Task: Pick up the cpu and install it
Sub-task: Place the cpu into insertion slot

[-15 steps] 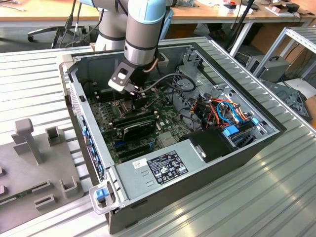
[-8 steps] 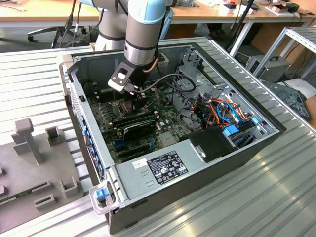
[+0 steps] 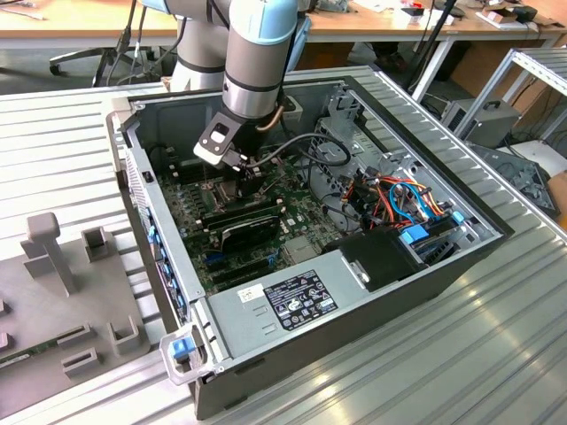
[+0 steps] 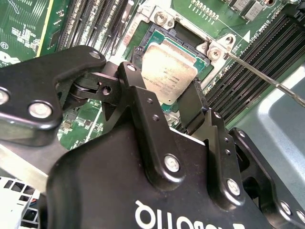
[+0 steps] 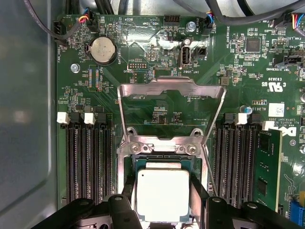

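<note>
1. The gripper was down inside the open case, just over the socket on the green board.
2. In both wrist views its two black fingers were opening around the cpu, one finger by each opposite edge.
3. The cpu lay flat directly over the socket, within its frame. I could not tell if it was fully seated.
4. The socket's metal plate stood open, swung away from the cpu.
5. A thin lever ran out beside the socket.
6. Black memory slots lay on both sides of the socket. One stick stood in a slot on the side farther from the socket.
</note>
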`<state>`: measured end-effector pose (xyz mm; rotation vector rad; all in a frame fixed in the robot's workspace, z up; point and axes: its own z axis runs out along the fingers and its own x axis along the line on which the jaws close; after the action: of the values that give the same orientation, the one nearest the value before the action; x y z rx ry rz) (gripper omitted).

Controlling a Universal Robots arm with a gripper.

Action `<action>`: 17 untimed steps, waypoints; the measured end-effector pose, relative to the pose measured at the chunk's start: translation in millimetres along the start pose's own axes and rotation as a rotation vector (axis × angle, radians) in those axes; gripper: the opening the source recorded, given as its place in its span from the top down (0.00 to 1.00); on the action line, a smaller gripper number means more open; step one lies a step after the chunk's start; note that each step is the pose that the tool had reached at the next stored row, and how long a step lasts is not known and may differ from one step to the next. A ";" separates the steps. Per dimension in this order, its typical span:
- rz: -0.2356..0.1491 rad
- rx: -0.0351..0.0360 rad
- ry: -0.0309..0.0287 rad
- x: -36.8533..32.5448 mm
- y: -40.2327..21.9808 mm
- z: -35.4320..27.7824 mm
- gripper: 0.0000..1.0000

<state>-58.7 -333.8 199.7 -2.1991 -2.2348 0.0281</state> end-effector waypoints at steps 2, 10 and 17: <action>0.000 -0.0001 0.0001 0.0 0.0 0.2 0.45; 0.000 -0.0001 0.0001 0.1 0.1 0.6 0.45; 0.000 -0.0001 0.0002 0.1 0.5 0.6 0.45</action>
<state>-58.2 -333.8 199.0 -2.1991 -2.2347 0.0278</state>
